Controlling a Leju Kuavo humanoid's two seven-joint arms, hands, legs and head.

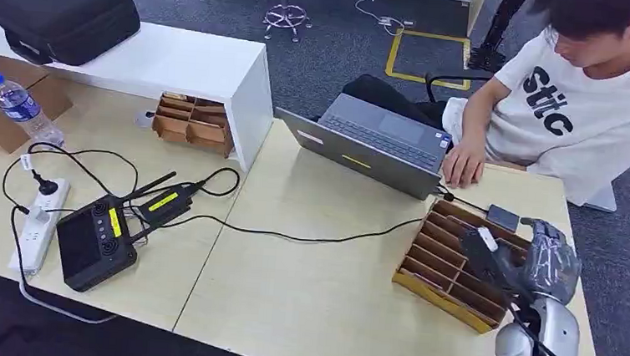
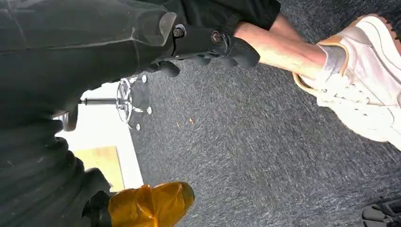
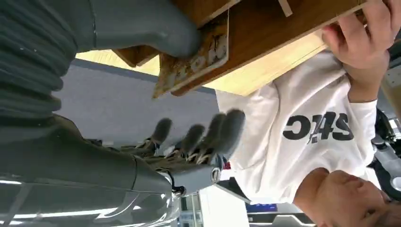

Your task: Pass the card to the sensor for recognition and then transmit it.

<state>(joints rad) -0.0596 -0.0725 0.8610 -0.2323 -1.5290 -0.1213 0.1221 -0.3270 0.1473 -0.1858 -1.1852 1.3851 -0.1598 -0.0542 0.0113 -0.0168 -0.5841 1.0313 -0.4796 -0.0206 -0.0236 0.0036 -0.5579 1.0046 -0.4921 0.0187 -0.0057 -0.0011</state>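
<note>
The right hand (image 1: 532, 264) hovers over the wooden slotted card rack (image 1: 456, 263) on the tabletop (image 1: 312, 295), its thumb touching a card (image 3: 191, 61), fingers spread apart, while whether it holds the card I cannot tell

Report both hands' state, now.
Left hand: hangs over the floor, fingers open, holding nothing.
Right hand: over the wooden slotted rack; grip cannot be told.

light: even, bright indoor, soft faint shadows on the bench (image 1: 303, 294) | glare: pale patch washed out in left wrist view | blur: right robot hand (image 3: 198, 137) fingers smeared, near cover soft | head view: sharp, slightly grainy
</note>
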